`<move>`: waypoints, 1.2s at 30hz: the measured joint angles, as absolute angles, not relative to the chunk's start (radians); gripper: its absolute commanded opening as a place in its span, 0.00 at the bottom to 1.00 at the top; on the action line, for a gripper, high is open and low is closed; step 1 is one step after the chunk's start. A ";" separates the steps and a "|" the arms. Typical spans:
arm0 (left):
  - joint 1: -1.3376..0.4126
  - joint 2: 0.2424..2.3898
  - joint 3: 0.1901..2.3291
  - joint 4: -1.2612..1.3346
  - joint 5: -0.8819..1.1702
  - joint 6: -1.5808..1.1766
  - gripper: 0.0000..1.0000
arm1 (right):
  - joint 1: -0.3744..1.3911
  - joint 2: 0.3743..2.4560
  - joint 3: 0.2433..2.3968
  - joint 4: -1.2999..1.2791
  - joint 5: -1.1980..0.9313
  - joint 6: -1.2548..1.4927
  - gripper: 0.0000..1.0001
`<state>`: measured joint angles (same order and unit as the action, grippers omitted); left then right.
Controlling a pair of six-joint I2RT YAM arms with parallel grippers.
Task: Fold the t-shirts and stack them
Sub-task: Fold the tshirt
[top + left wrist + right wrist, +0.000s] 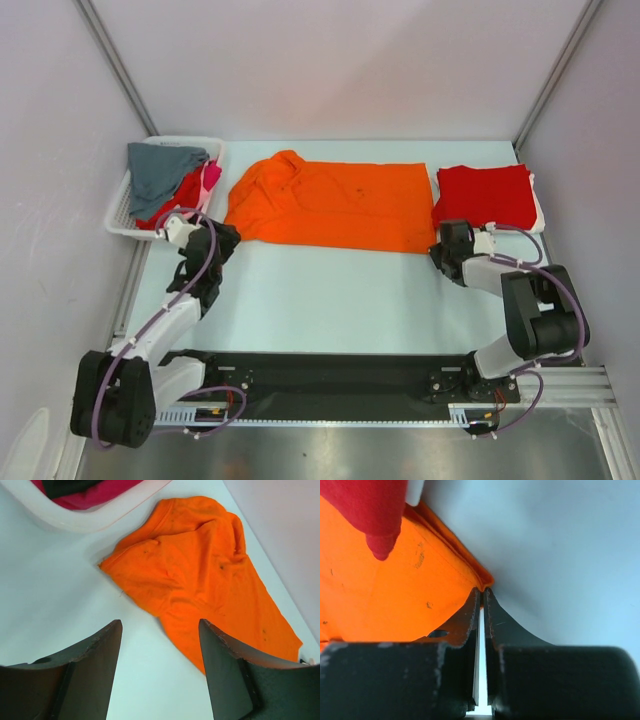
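Observation:
A bright orange t-shirt (330, 205) lies spread flat across the middle of the table, collar to the left. My right gripper (437, 250) is at its near right corner. In the right wrist view the gripper (482, 589) is shut on the edge of the orange cloth (380, 595). A folded red t-shirt (485, 195) lies just right of it, and its corner (365, 505) hangs into the right wrist view. My left gripper (225, 240) stands open near the orange tee's left edge (200, 570), with bare table between its fingers (160, 622).
A white mesh basket (115, 215) at the far left holds a grey tee (160, 165), a red one (185, 195) and a pink one (212, 175). Its rim (75, 520) shows in the left wrist view. A white layer (540, 210) lies under the folded red tee. Walls enclose the table.

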<state>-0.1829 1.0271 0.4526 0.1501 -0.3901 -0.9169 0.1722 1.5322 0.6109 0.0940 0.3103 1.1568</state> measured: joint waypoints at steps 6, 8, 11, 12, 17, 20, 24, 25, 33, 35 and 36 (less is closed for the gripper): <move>-0.183 1.111 0.429 0.220 -0.403 -0.956 0.67 | 0.143 1.447 0.579 0.056 0.310 1.135 0.00; -0.183 1.152 0.419 0.253 -0.408 -0.973 0.67 | 0.133 1.427 0.572 0.049 0.310 1.128 0.00; -0.183 1.217 0.419 0.288 -0.406 -0.996 0.66 | 0.115 1.412 0.561 0.043 0.309 1.124 0.00; -0.183 1.241 0.419 0.295 -0.405 -1.003 0.65 | 0.109 1.412 0.559 0.039 0.308 1.123 0.00; -0.183 1.341 0.439 0.298 -0.390 -1.042 0.59 | 0.096 1.412 0.555 0.027 0.307 1.120 0.00; -0.180 1.372 0.447 0.319 -0.390 -1.069 0.56 | 0.096 1.412 0.554 0.027 0.306 1.116 0.00; -0.162 1.436 0.448 0.386 -0.376 -1.114 0.52 | 0.096 1.403 0.545 0.038 0.299 1.109 0.00; -0.156 1.453 0.448 0.402 -0.370 -1.127 0.51 | 0.096 1.398 0.538 0.044 0.298 1.107 0.00; -0.147 1.581 0.477 0.499 -0.356 -1.190 0.37 | 0.096 1.388 0.524 0.058 0.287 1.106 0.00; -0.146 1.603 0.482 0.531 -0.363 -1.195 0.22 | 0.096 1.387 0.524 0.058 0.287 1.106 0.00; -0.144 1.616 0.482 0.549 -0.368 -1.195 0.15 | 0.096 1.385 0.523 0.058 0.287 1.106 0.00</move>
